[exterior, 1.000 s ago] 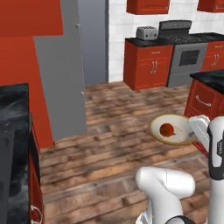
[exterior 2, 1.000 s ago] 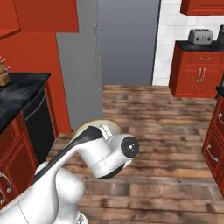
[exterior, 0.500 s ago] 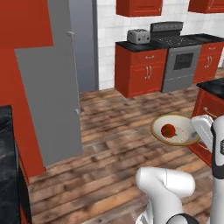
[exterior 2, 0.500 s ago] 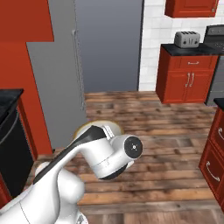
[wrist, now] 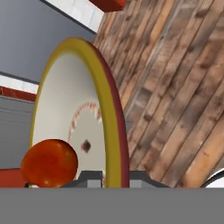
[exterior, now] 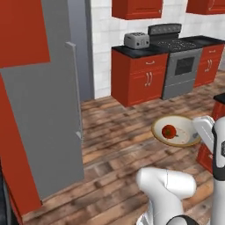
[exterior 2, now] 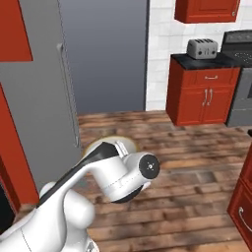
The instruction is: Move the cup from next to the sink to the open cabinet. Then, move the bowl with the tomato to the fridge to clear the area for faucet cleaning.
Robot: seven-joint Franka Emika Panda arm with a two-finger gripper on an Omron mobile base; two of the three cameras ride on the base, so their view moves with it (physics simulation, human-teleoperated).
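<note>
My gripper [wrist: 113,177] is shut on the tan-brown rim of the cream bowl [wrist: 74,109], which it holds in the air above the wooden floor. The red tomato [wrist: 49,162] lies inside the bowl near the fingers. In the left base view the bowl [exterior: 182,132] with the tomato [exterior: 168,131] hangs at the right, level, with the gripper [exterior: 203,130] at its right rim. From the right base view a strip of the bowl [exterior 2: 101,143] shows behind my arm. The grey fridge [exterior 2: 103,54] stands ahead, its door [exterior: 44,132] shut, at the left.
Red base cabinets [exterior: 140,77] with a toaster [exterior: 136,40] and a grey stove [exterior: 173,61] line the back wall. Another red cabinet [exterior 2: 243,206] stands close at the right. Wooden floor [exterior: 114,140] lies between me and the fridge.
Both base views have shifted: the base has driven and turned, so the fridge and its door look nearer and the black counter has left the picture. The bowl stays in the gripper.
</note>
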